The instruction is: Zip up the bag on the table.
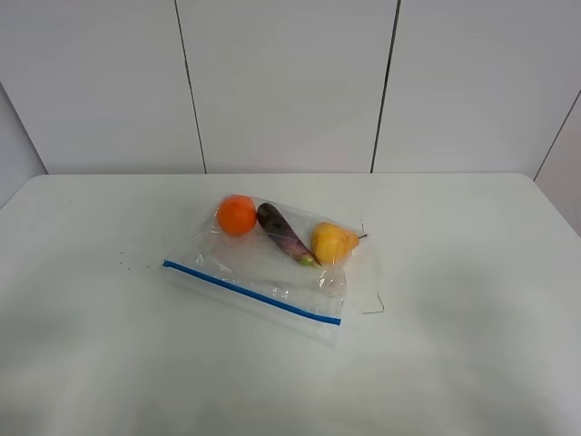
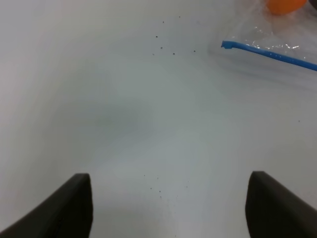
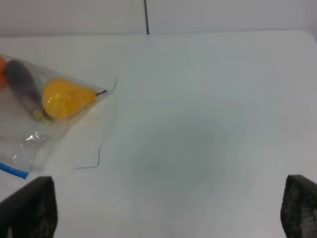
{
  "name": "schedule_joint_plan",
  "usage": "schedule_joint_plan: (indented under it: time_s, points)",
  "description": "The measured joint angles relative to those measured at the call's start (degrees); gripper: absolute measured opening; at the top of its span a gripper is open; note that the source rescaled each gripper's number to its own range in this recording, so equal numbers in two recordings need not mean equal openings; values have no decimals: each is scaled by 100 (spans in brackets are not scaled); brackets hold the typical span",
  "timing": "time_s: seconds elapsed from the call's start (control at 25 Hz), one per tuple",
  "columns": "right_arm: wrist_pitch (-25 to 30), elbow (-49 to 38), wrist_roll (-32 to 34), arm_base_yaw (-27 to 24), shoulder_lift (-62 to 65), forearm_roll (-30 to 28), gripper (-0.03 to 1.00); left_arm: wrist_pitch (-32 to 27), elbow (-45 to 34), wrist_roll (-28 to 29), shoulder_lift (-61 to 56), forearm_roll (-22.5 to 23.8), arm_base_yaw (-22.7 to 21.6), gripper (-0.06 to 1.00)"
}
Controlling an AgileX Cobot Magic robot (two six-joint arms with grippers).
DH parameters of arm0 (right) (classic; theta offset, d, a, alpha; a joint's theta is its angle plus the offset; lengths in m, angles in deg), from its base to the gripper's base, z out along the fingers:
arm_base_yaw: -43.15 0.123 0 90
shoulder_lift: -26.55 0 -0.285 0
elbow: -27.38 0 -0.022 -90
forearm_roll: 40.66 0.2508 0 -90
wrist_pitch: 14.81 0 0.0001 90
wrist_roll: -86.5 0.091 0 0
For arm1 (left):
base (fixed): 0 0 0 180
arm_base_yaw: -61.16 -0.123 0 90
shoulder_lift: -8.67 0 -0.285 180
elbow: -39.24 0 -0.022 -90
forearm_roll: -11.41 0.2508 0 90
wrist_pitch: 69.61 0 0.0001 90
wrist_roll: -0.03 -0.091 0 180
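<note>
The clear crinkly bag (image 1: 263, 268) lies flat in the middle of the white table (image 1: 472, 300). Its blue zip strip (image 1: 251, 292) runs along the near edge. An orange (image 1: 237, 215), a purple eggplant (image 1: 282, 233) and a yellow pear (image 1: 333, 242) show through at its far side. Neither gripper shows in the exterior high view. My left gripper (image 2: 168, 203) is open over bare table, with the zip strip's end (image 2: 267, 53) and the orange (image 2: 285, 5) ahead of it. My right gripper (image 3: 168, 210) is open, with the pear (image 3: 64, 98) and the bag (image 3: 34, 144) off to one side.
Small dark specks (image 1: 127, 259) dot the table left of the bag. A thin dark thread (image 1: 374, 307) lies on the table by the bag's right corner; it also shows in the right wrist view (image 3: 91, 162). A white panelled wall (image 1: 290, 82) stands behind the table.
</note>
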Motion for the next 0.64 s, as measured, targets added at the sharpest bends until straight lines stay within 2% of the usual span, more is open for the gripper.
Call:
schedule_joint_plan:
  time_s: [0.64]
  points:
    - [0, 0, 21, 0, 0, -6, 100, 0, 0, 0, 0, 6, -33, 96]
